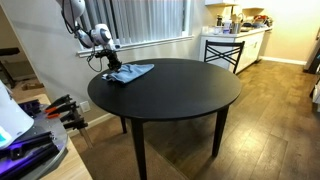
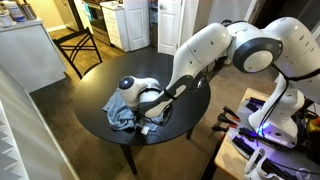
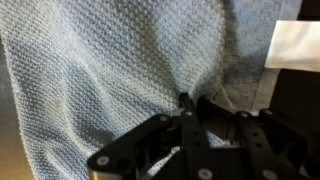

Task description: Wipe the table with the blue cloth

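I am looking into a room with a brown wood-plank floor (image 1: 270,110), pale vertical blinds (image 1: 150,20) along the window wall and a white kitchen counter (image 1: 245,40) at the back. A black metal-framed chair (image 1: 222,52) stands in front of that counter.

The round black table (image 1: 170,92) fills the middle of both exterior views, and its matte top (image 2: 95,85) is bare apart from the cloth.

The white Franka arm (image 2: 235,45) reaches in over the table edge, bent at the elbow, with the wrist angled down toward the tabletop. In an exterior view its wrist and gripper show over the cloth, against the blinds.

The blue waffle-weave cloth (image 1: 132,72) lies rumpled on the tabletop close to the rim on the arm's side, well away from the table's centre. In an exterior view it sits in a loose heap (image 2: 120,108) directly under the wrist.

In the wrist view the cloth (image 3: 110,70) covers nearly the whole picture, and its folds draw in toward the black Robotiq gripper (image 3: 194,100). The jaws stand close together with a pinched ridge of fabric between them, so I read them as clamped on the cloth. The fingertips (image 3: 184,99) pinch the weave, holding a fold of it between them.
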`<state>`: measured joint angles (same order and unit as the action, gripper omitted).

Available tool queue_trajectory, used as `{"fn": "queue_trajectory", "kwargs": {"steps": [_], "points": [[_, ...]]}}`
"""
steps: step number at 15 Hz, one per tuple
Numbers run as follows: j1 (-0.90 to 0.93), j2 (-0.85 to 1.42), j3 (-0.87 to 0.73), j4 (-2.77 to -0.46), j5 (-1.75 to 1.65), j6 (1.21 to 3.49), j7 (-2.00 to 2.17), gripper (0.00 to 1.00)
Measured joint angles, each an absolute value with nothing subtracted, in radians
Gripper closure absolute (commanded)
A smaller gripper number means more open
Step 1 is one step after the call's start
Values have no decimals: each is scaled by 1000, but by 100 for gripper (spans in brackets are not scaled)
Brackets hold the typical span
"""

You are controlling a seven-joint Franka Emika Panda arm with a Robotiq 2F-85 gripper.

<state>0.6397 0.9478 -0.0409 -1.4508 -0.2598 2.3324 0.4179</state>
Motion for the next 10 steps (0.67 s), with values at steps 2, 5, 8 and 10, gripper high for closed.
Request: {"fn": "queue_trajectory", "kwargs": {"steps": [2,5,8,10], "points": [[623,947,-42,-1451,-250,2333,420,98],[567,945,-50,-1456,-235,2337,428,98],[490,939,-53,-1469,-218,2344,435,98],[450,936,-53,-1474,-206,2346,435,98]]}}
